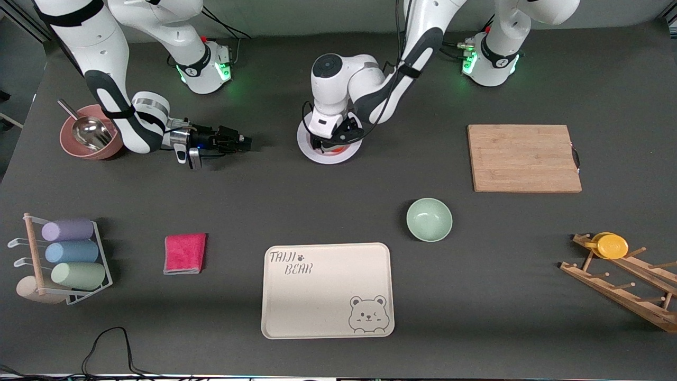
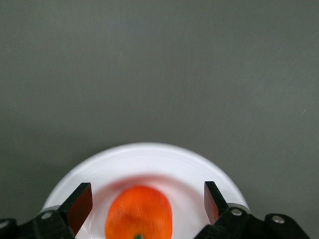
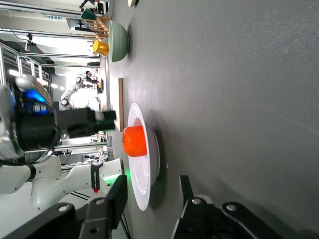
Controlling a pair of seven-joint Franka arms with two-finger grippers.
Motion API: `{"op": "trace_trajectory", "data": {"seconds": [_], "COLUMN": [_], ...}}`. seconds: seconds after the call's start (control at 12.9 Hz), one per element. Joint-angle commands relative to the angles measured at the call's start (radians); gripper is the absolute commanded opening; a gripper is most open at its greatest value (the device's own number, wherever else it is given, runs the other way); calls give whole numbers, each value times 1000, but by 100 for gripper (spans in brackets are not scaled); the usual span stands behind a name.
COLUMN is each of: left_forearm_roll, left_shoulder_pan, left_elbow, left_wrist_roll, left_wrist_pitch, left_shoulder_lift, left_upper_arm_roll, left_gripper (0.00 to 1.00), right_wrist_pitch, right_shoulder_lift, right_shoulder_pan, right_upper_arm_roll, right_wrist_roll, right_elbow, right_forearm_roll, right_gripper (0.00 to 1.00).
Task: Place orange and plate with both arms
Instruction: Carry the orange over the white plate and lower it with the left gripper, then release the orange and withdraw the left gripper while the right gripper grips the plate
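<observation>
The pale plate lies on the table between the two arm bases, with the orange resting in its middle. My left gripper hangs open just above the orange, and its fingers spread wider than the fruit over the plate. My right gripper lies low and level beside the plate, toward the right arm's end, pointing at it with a gap between. In the right wrist view it is open and empty, with the plate's rim and the orange ahead.
A pink bowl with a metal scoop stands beside the right arm. A wooden cutting board, a mint-green bowl, a bear-print tray, a pink cloth, a rack of rolls and a wooden rack with a yellow mug lie nearer the front camera.
</observation>
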Motion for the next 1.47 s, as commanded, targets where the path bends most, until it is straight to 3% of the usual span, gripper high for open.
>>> {"op": "trace_trajectory", "data": {"seconds": [0.0,0.15,0.31,0.54,0.85,1.0,1.39], "left_forearm_roll": [1,-2,-13,-106,-144,-210,-218], "left_shoulder_pan": [84,153,259,418,614,733,885], "left_elbow": [-3,0,40,187,206,198,174], "left_wrist_roll": [220,476,719,1081,1228,1261,1389], "left_wrist_pitch": [-126,-218,-317,-549,-608,-611,-741], "left_shoulder_lift": [-107,-169,-226,-270,-391,-427,-540], "left_upper_arm_roll": [-4,-2,-5,-4,-2,-2,1], "left_gripper": [100,100,100,100,100,100,100], "right_wrist_pitch": [-3,4,46,112,177,183,183], "right_shoulder_lift": [24,31,33,33,39,62,101], "right_shoulder_pan": [5,5,5,5,6,6,66], "right_upper_arm_roll": [13,57,154,275,398,407,413], "right_wrist_roll": [4,4,3,-17,-74,-111,-151], "right_elbow": [14,15,15,17,26,33,52], "right_forearm_roll": [30,74,163,292,435,447,542], "right_gripper": [50,49,49,49,49,49,50]}}
